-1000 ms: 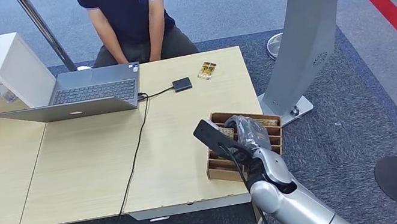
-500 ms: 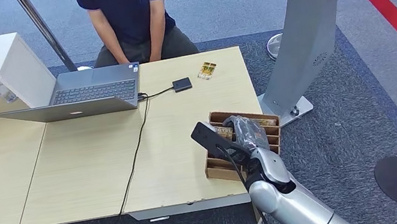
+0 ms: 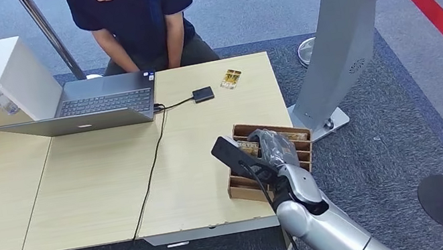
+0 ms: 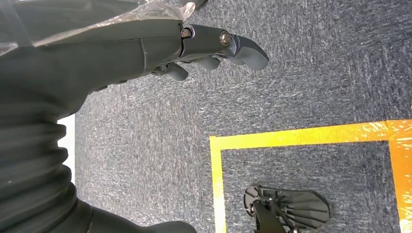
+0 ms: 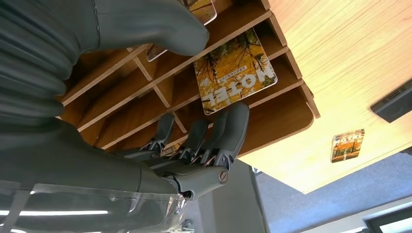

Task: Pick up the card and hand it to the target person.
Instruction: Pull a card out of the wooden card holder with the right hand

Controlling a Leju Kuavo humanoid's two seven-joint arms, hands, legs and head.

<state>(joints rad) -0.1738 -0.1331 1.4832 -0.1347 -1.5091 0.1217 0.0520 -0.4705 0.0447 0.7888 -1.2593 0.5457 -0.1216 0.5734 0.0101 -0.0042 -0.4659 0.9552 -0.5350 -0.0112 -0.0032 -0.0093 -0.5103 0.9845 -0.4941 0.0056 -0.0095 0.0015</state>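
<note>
Right hand point(image 5: 194, 160): mine, reaching over the wooden slotted tray point(image 3: 300, 141) at the table's 4 o'clock corner; fingers point(image 5: 228, 131) extended close together over its slots, thumb above, nothing gripped between them.
Card point(image 5: 235, 70): yellow, printed "HOTEL", standing in a tray compartment just beside my fingertips; whether they touch it I cannot tell.
Second card point(image 3: 231, 78): on the table point(image 3: 93, 187) at 12 o'clock from the tray, well apart from it.
Left hand point(image 4: 204, 48): mine, hanging over grey carpet; fingers loosely curled, holding nothing.
Person point(image 3: 133, 17): seated at the table's far edge, behind a laptop point(image 3: 93, 105).
</note>
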